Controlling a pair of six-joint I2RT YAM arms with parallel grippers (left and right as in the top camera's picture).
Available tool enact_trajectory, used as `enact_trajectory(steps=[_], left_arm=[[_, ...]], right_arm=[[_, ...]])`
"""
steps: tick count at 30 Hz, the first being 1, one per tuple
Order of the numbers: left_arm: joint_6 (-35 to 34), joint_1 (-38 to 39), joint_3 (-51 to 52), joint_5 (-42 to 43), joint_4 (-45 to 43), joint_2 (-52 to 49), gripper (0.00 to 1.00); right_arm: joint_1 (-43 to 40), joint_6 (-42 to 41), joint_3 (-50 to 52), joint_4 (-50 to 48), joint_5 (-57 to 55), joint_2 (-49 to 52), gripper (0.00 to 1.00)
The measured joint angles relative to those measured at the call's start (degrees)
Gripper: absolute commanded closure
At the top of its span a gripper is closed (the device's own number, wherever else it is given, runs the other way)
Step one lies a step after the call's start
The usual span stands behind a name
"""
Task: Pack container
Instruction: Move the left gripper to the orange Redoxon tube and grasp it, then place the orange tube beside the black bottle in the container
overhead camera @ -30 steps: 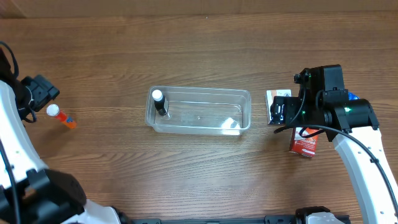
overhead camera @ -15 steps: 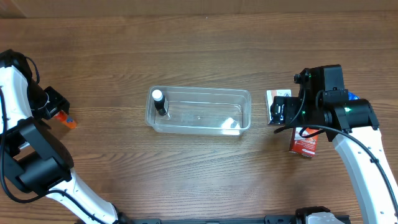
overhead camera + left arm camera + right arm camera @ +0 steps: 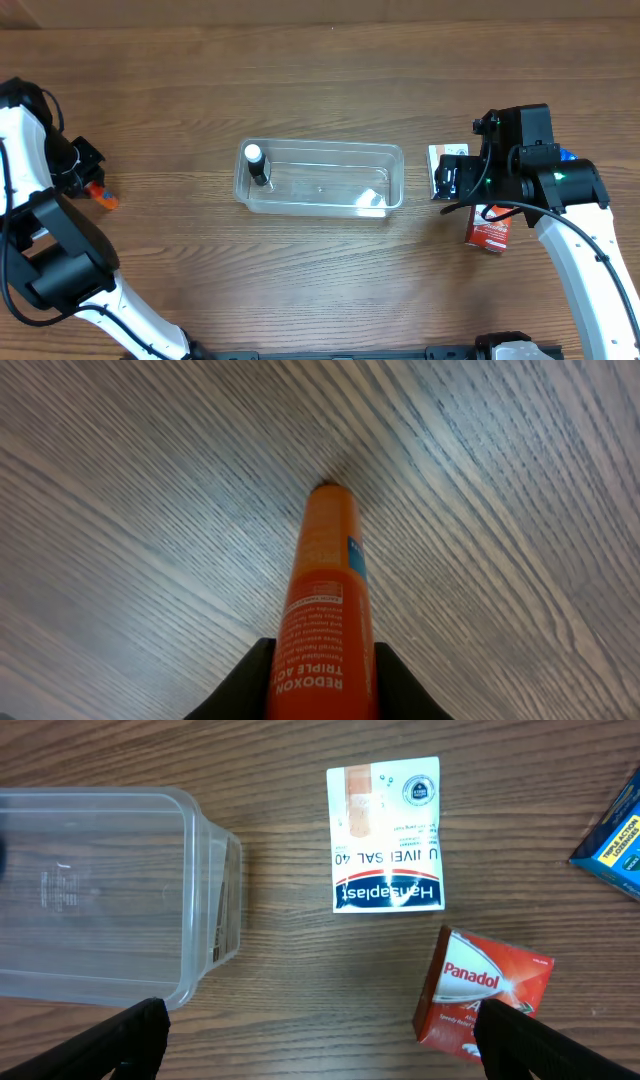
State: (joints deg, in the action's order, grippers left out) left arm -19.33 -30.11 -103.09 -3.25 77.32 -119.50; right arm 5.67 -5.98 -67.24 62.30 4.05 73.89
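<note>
At far left, the left gripper (image 3: pixel 322 682) is closed on the tube (image 3: pixel 326 575), which is best lifted level before being carried to the container (image 3: pixel 322 211) at centre; the right gripper (image 3: pixel 322 1035) is held wide open, empty

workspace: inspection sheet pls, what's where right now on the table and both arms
surface: wooden table, no spills seen
job's things: clear container at centre, upright; small dark bottle with white cap inside at its left end
clutter: Hansaplast box, Panadol box and blue box lie right of the container; orange Redoxon tube stands far left
grippers: left gripper straddles the tube, grip unclear; right gripper open, empty, over the boxes
cables: black cable loops off the right arm above the Panadol box
surroundings: nothing seen
</note>
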Motion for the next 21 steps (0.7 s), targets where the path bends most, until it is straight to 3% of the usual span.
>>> enact_trajectory(steps=[6,9,16,21], left_arm=[[0.0,3.4,0.1,0.0,2.3,1.0,0.84],[0.0,7.8,0.8,1.0,3.3,6.6,0.84],[0.0,28.2,0.4,6.1,5.0,30.0,0.85],[-1.0,40.8,0.8,6.7,6.2,29.0,0.87]], right_arm=[[0.0,0.0,0.0,0.0,0.0,0.0,0.0],[0.0,0.0,0.0,0.0,0.0,0.0,0.0],[0.0,0.0,0.0,-0.1,0.0,0.0,0.0],[0.0,0.0,0.0,-0.1,0.0,0.0,0.0]])
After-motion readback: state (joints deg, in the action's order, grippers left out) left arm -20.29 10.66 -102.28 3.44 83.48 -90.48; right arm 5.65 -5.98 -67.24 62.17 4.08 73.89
